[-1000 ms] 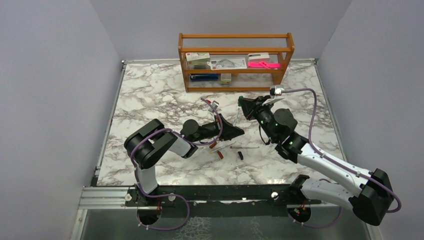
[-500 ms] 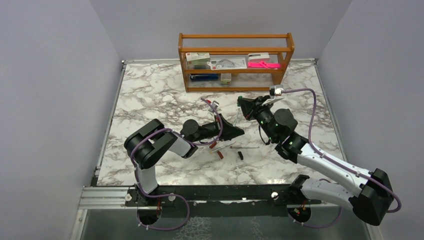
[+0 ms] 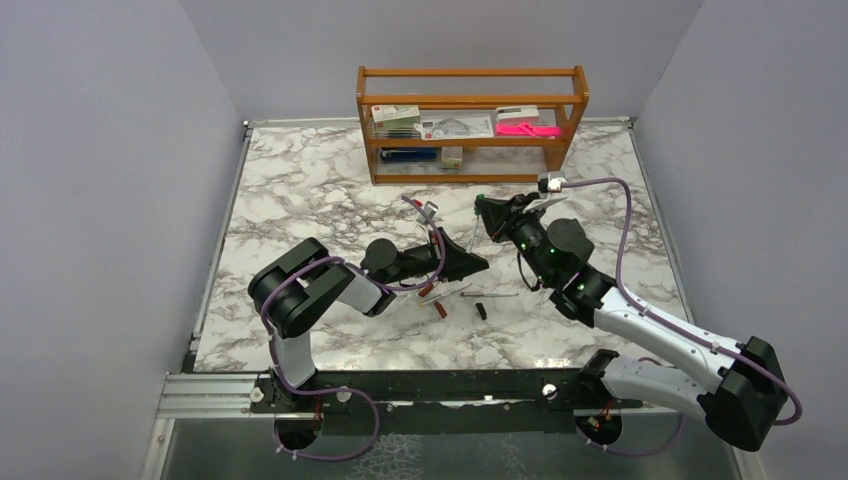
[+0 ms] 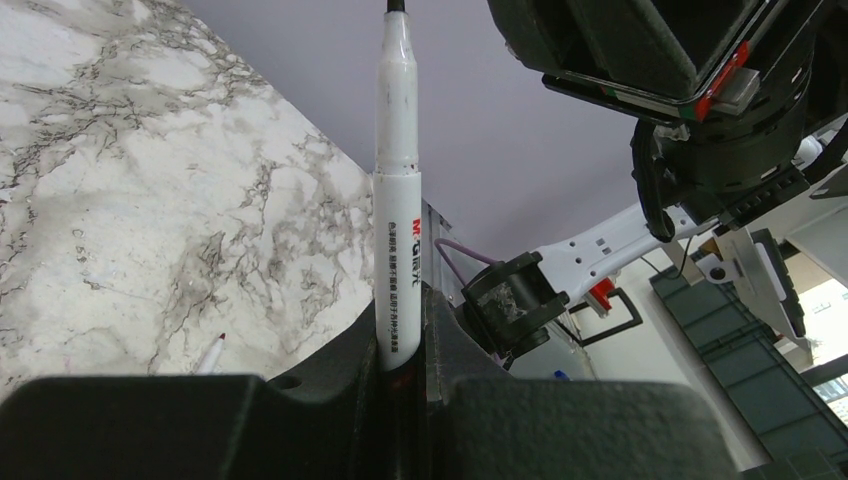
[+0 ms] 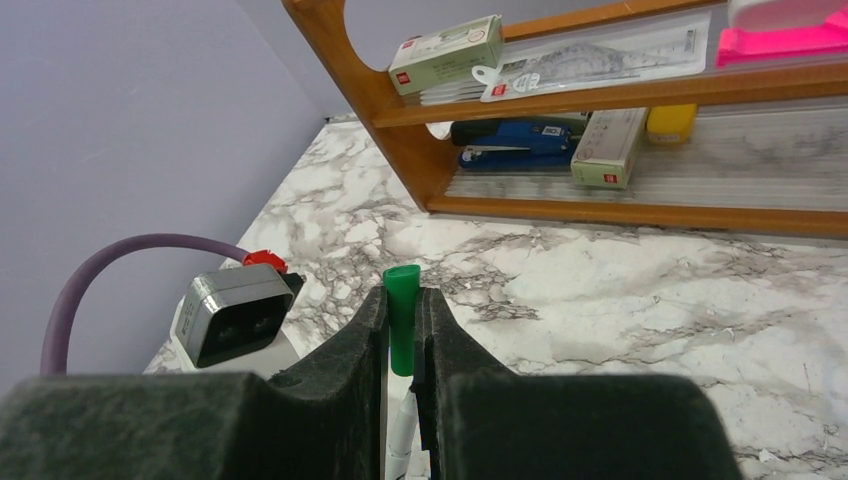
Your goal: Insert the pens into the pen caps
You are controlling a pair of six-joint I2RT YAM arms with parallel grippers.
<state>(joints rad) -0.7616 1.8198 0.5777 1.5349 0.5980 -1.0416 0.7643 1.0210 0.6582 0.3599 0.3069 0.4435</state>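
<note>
Surroundings: a wooden rack stands at the far edge of the marble desk, well apart from both hands. Its upper shelf carries small boxes and a bright pink object. A blue stapler lies on the lower shelf.

On the desk, just near of the hands, lie a loose pen and a black cap. To their left are a red-brown cap and a second red-brown cap. Neither hand touches any of these.

Left hand: fingers pressed together on the lower barrel of a white pen. The pen sticks out toward the right hand, which fills the upper right of the left wrist view.

Right hand: fingers pinched tight on a green cap, held above the desk in front of the rack.

In the right wrist view the white pen shows directly beneath the cap and in line with it. Whether its tip has entered the cap cannot be told. The left arm's wrist camera, with its purple cable, sits close to the left of the cap in that view.
</note>
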